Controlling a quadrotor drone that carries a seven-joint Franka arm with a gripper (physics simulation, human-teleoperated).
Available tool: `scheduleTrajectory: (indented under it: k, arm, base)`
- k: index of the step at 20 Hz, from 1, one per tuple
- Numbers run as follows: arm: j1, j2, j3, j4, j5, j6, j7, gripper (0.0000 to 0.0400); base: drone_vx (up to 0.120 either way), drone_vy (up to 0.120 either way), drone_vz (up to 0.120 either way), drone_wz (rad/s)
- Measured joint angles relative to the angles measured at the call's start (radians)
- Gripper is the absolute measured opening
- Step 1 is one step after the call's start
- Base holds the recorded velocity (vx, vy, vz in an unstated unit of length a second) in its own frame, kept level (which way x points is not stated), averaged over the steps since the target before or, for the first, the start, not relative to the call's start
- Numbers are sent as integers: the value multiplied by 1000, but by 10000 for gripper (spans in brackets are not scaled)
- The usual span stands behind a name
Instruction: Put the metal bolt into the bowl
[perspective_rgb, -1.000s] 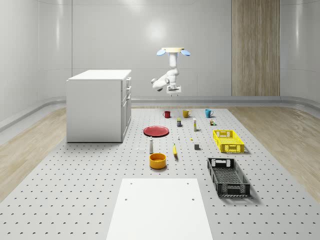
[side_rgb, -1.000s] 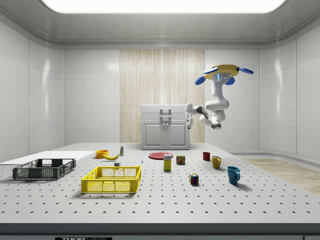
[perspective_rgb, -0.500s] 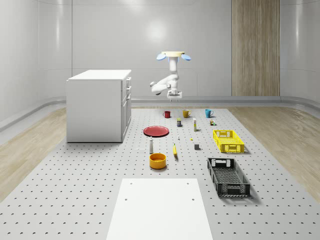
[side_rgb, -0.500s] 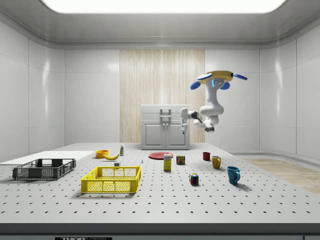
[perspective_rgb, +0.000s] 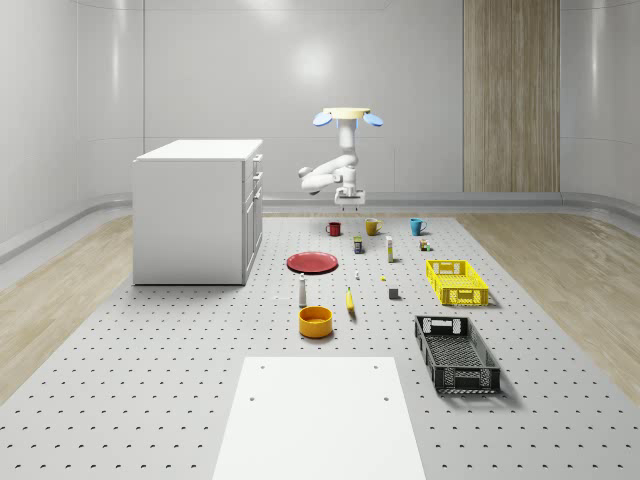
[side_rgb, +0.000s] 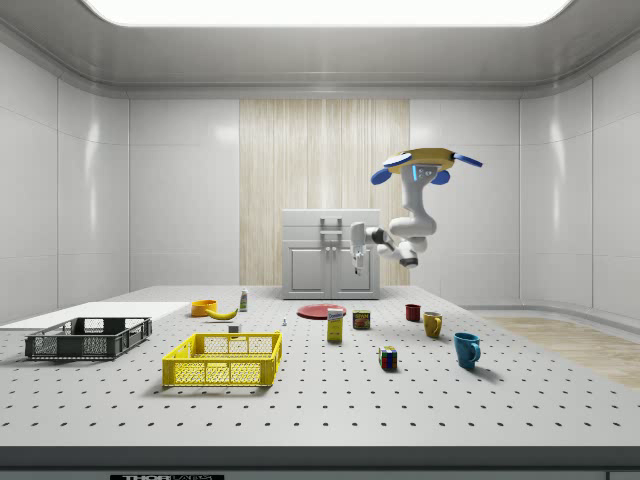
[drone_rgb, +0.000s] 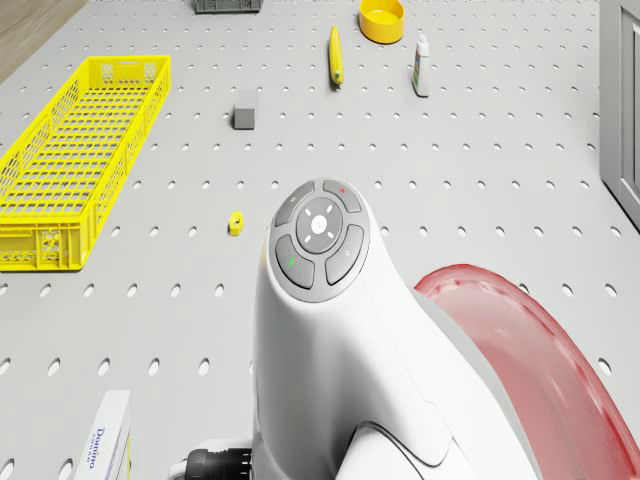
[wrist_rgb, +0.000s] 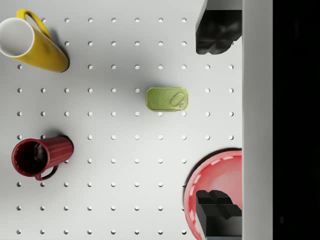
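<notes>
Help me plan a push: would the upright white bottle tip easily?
Probably: the white bottle stands tall and narrow on a small base. Once down, its rounded body would likely roll across the flat table.

From the whole-scene view we look down the length of the surface (perspective_rgb: 150, 380) from high at its near end. Our side view sits low at its edge, looking across. Both take in the hovering drone (perspective_rgb: 347, 116) from afar. The drone view faces forward and down, over the red plate (drone_rgb: 540, 350). Our wrist view looks straight down, sharing that plate.
</notes>
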Motion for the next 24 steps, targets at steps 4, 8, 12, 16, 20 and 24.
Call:
scheduleTrajectory:
  k: [4, 8, 12, 16, 20, 24]
  arm:
    - [-8, -20, 7, 1, 11, 18, 7, 400]
    - [-15, -40, 13, 3, 21, 36, 14, 400]
    - [-21, -59, 19, 4, 31, 53, 20, 400]
    - [-27, -78, 24, 5, 40, 70, 25, 400]
    - [-33, -96, 29, 7, 49, 87, 30, 400]
    - [-38, -113, 34, 8, 58, 103, 35, 400]
  base:
    - [120, 0, -30, 0]
    - [120, 0, -120, 0]
    - [120, 0, -120, 0]
    - [120, 0, -120, 0]
    - [120, 0, -120, 0]
    - [120, 0, -120, 0]
